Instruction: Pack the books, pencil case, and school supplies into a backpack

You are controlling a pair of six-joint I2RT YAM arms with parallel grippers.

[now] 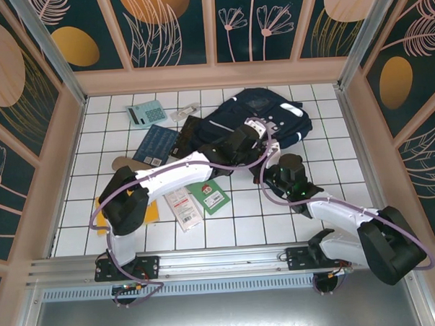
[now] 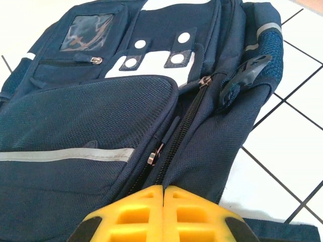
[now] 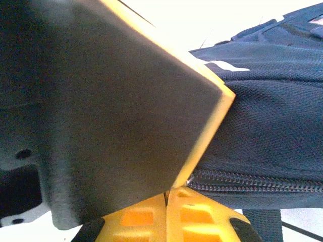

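The navy backpack (image 1: 273, 117) lies flat at the back of the table, its zip (image 2: 187, 113) running straight into my left gripper (image 2: 164, 187). That gripper is shut, its yellow tips pinching the fabric at the zip line. My right gripper (image 3: 167, 192) is shut too, at the zip (image 3: 262, 180) on the backpack's near edge, right against the left gripper's finger (image 3: 126, 101). From above, the left gripper (image 1: 251, 138) and right gripper (image 1: 272, 155) meet at the backpack's near side. On the tiles lie the teal calculator (image 1: 144, 113), a dark blue book (image 1: 157, 144), a green book (image 1: 210, 197) and a white-and-red pack (image 1: 182, 206).
A small clear packet (image 1: 186, 112) lies beside the calculator. A tan pouch (image 1: 120, 163) and an orange-yellow book (image 1: 99, 215) are partly hidden by the left arm. Walls close in the table on three sides. Bare tiles lie at the right and front centre.
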